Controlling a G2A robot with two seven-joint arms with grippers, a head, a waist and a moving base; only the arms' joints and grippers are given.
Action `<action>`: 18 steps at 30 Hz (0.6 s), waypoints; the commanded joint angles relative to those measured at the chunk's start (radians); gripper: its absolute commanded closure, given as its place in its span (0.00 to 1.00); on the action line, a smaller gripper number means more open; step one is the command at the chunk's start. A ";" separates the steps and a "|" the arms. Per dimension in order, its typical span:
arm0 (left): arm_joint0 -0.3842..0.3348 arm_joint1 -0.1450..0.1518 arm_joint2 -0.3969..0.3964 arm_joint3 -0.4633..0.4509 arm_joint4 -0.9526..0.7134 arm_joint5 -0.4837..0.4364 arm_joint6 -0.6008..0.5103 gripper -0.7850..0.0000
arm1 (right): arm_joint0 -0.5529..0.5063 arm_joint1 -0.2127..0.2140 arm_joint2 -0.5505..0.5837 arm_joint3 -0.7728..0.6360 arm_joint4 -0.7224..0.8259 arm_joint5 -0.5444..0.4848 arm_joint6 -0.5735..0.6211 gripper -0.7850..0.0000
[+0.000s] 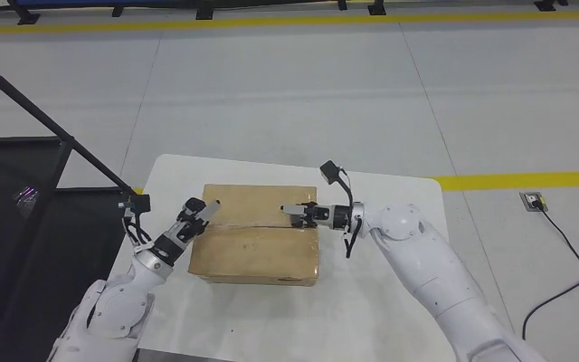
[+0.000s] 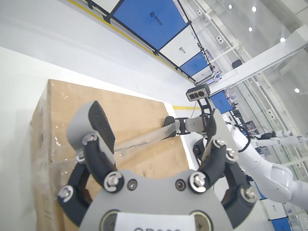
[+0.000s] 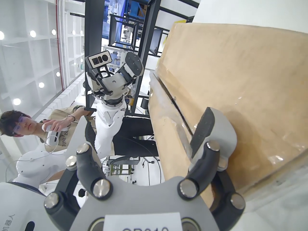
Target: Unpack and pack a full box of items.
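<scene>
You're holding your left gripper (image 1: 201, 210) open over the cardboard box's (image 1: 258, 244) left edge, and your right gripper (image 1: 291, 212) open at its centre seam.

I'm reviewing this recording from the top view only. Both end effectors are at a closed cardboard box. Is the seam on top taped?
Observer: Yes. The left wrist view shows a strip of clear tape running along the seam of the box.
Operator: Is the left end effector holding anything?
Observer: No. The left end effector is open over the box top, with nothing between its fingers.
Operator: And the right one?
Observer: The right end effector is open too. One finger sits over the box top right beside the seam; I cannot tell whether it touches.
</scene>
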 commanded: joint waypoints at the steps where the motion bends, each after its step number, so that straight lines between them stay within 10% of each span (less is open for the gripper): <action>1: 0.005 0.002 -0.024 0.002 -0.038 -0.004 -0.017 0.00 | -0.024 0.011 0.014 -0.062 -0.050 0.048 -0.033 0.00; 18: 0.051 0.010 -0.132 0.018 -0.165 -0.039 -0.096 0.00 | -0.214 0.069 0.081 -0.448 -0.429 0.192 -0.243 0.00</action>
